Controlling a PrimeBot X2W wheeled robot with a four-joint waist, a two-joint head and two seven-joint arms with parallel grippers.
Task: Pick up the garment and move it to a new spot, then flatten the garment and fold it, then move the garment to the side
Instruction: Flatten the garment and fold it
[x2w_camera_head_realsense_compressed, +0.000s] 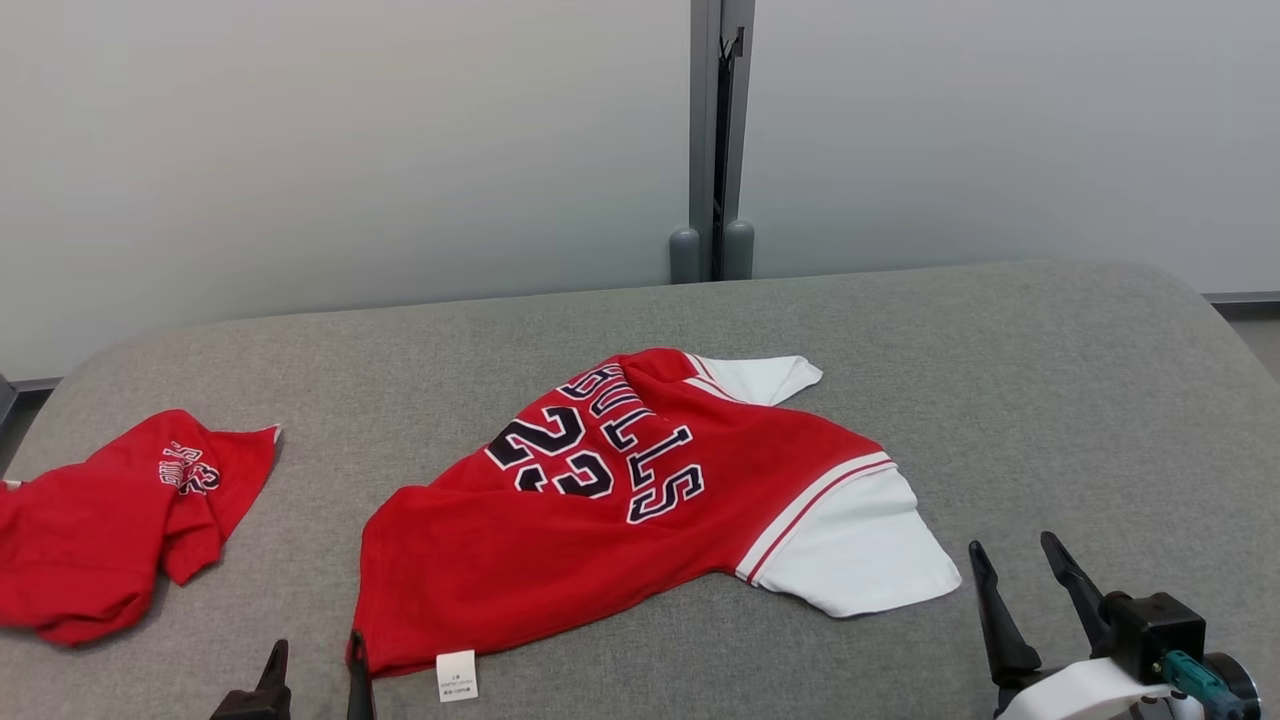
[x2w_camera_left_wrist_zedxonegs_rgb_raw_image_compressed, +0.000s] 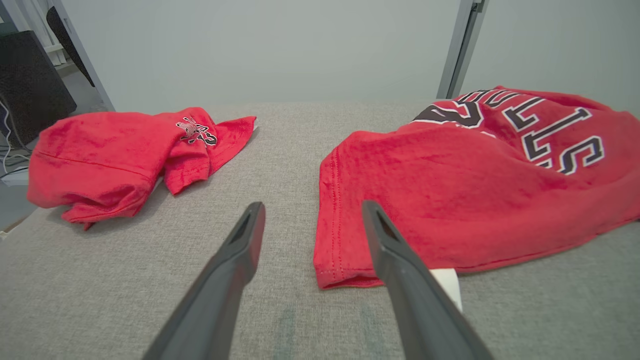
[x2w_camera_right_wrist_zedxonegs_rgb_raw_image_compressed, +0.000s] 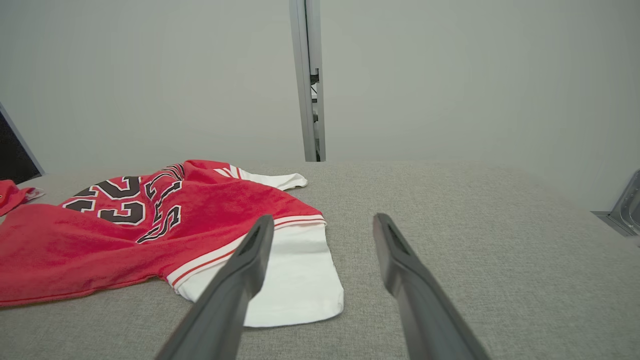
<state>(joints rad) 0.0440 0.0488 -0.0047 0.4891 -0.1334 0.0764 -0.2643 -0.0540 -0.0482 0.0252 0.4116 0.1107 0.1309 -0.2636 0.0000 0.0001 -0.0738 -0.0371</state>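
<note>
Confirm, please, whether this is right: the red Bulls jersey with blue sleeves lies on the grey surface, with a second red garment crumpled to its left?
Not quite: the sleeves are white, not blue, as the head view shows. Otherwise yes: the jersey lies on the grey surface, with the second red garment crumpled to its left.

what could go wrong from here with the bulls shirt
1. The Bulls shirt lies rumpled, its far white sleeve half tucked under; folding now could trap creases.
2. The open left end effector is by the hem corner and might pinch just one layer or the white label.
3. A crumpled red garment lies to the left; moving the shirt that way could snag it.
</note>
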